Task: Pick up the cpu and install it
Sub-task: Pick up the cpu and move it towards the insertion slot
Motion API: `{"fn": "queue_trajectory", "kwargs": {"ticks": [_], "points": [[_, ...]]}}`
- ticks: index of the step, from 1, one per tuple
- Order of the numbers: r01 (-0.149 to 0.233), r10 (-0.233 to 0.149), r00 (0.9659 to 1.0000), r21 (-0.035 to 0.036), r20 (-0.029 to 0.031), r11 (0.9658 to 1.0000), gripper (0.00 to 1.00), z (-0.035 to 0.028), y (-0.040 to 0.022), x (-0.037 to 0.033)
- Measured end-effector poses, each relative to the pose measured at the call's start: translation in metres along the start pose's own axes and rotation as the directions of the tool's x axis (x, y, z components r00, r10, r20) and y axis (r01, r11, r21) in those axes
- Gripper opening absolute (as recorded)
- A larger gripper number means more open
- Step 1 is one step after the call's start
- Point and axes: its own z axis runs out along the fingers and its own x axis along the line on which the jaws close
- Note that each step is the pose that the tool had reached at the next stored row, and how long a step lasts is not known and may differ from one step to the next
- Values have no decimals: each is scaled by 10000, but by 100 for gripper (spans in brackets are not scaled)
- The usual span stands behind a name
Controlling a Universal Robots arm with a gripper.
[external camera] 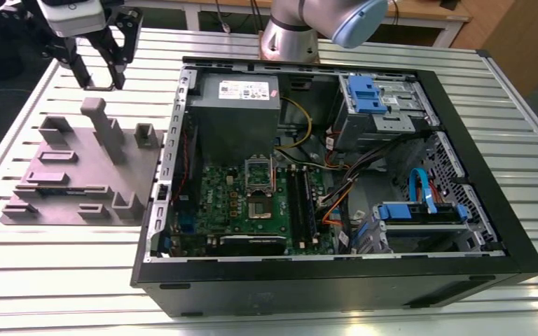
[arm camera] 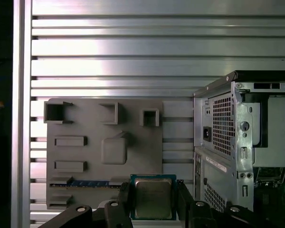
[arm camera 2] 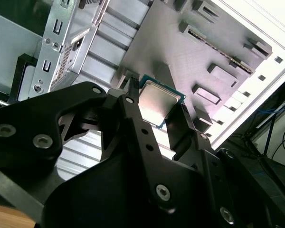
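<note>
The cpu (arm camera 2: 157,100), a small square chip with a silvery top and green edge, sits between my gripper's black fingers (arm camera 2: 133,102) in both wrist views; the gripper (arm camera: 153,199) is shut on the cpu (arm camera: 153,195). In the exterior view the gripper (external camera: 101,78) hangs at the far left, above the table and just beyond the grey-mauve plastic block (external camera: 82,171). The open computer case (external camera: 335,175) lies to the exterior view's right, with its green motherboard (external camera: 250,210) and the silver socket frame (external camera: 258,173) raised over the socket (external camera: 260,207).
The block's upright posts (external camera: 106,129) stand below the gripper. The case's metal wall (arm camera: 223,142) rises close beside the gripper. A power supply (external camera: 236,105), blue drive cages (external camera: 367,94) and loose cables (external camera: 344,182) crowd the case. The arm's base (external camera: 293,31) stands behind it.
</note>
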Motion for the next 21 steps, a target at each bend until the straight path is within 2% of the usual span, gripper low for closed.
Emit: {"fn": "queue_trajectory", "kwargs": {"ticks": [12,21], "points": [[0,0,10000,0,0,10000,47,4,2,-171],[0,0,10000,0,0,10000,47,9,3,-259]]}}
